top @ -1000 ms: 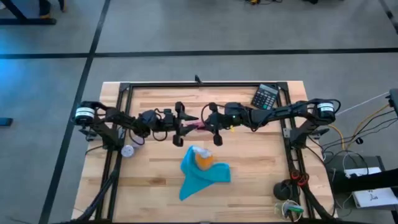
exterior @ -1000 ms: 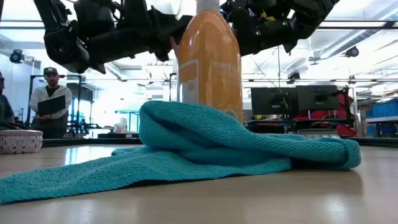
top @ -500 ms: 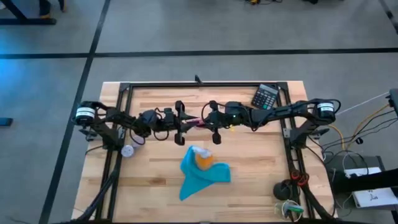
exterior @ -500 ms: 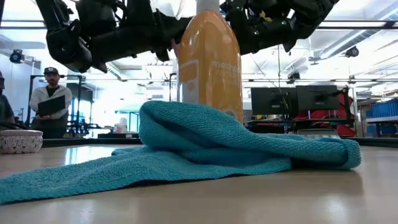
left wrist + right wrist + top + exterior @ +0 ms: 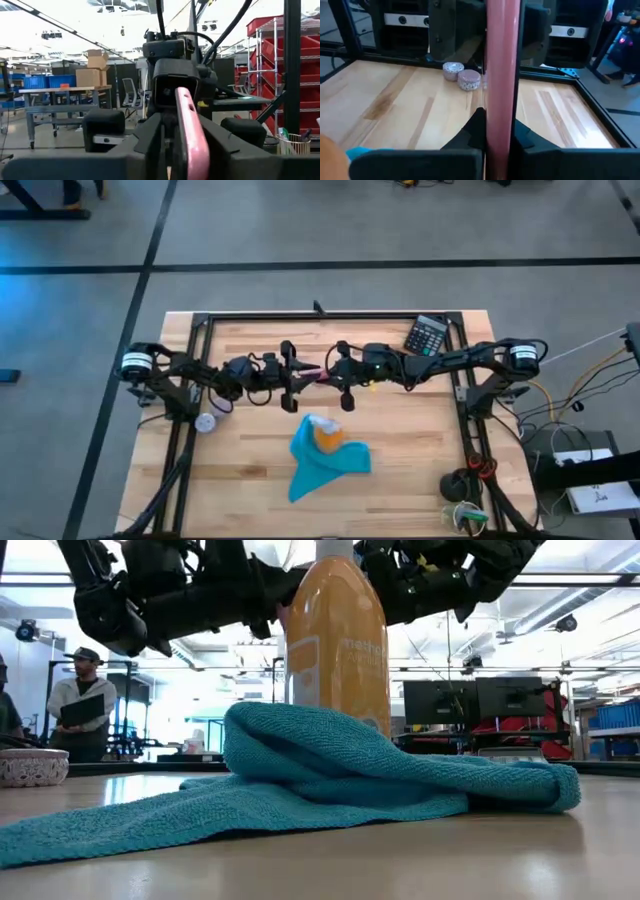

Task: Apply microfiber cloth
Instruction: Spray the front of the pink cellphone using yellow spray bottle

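both arms meet in mid-air at the centre of the high view, above the wooden table. between them is a pink-edged phone, seen edge-on in both wrist views. the right gripper has its fingers clamped on that slab, and the left gripper looks closed on the opposite end of it, though in the left wrist view i can't be sure the pads are really pressing.

the microfiber cloth is not in either pincer. it lies crumpled on the table, lower centre of the high view, draped against the foot of the orange spray bottle; in the low view it fills the foreground, one tail running to the lower left.

to my eye the cloth has yet to be picked up. doing it well probably means one arm keeping the phone steady and level while the other lets go, drops to the cloth and pinches a raised fold on the side away from the bottle, so the bottle isn't tipped over. a calculator sits upper right, well apart.
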`<state>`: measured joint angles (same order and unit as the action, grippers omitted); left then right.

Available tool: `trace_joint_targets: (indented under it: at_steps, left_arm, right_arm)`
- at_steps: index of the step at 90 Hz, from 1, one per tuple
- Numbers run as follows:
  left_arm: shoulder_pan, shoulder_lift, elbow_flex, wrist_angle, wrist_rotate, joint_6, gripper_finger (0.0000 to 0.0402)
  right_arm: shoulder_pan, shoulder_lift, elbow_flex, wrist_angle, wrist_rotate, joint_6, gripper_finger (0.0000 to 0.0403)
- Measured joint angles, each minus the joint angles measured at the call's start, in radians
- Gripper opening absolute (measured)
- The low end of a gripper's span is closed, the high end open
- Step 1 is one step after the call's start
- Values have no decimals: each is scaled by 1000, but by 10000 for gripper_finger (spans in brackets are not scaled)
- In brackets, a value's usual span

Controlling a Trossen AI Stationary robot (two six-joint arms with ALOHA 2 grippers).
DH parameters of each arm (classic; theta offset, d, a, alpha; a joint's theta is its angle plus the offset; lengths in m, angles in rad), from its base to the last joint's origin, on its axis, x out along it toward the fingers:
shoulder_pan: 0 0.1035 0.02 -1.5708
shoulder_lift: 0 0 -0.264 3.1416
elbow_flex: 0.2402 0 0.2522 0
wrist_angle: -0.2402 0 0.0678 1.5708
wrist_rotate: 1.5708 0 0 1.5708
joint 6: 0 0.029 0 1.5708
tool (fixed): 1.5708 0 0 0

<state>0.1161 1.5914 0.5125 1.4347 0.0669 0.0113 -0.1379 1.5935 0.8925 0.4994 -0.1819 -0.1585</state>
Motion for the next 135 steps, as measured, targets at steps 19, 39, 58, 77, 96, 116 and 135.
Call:
trace_joint_targets:
  at_steps: [19, 39, 58, 77, 96, 116, 135]
  left_arm:
    - [0, -1, 0, 29, 1, 0, 102]
    - [-1, -2, -1, 47, 2, 1, 74]
    - [-2, -2, -1, 76, 6, 3, 49]
    - [0, -2, -1, 76, 26, 8, 14]
    - [0, -2, -1, 74, 25, 3, 14]
    - [0, -26, -30, 57, 21, -6, 14]
    - [-2, -127, -108, 10, -72, 30, 14]
  right_arm:
    - [0, 0, 0, 13, -1, 2, 12]
    - [0, 0, 0, 17, 0, 8, 12]
    - [0, 0, 0, 42, 2, 9, 12]
    - [0, 0, 0, 38, -3, 14, 14]
    - [0, -2, 0, 33, -2, 36, 38]
    - [0, -49, 0, -54, 17, 11, 104]
    - [3, -150, 0, -214, 50, -16, 170]
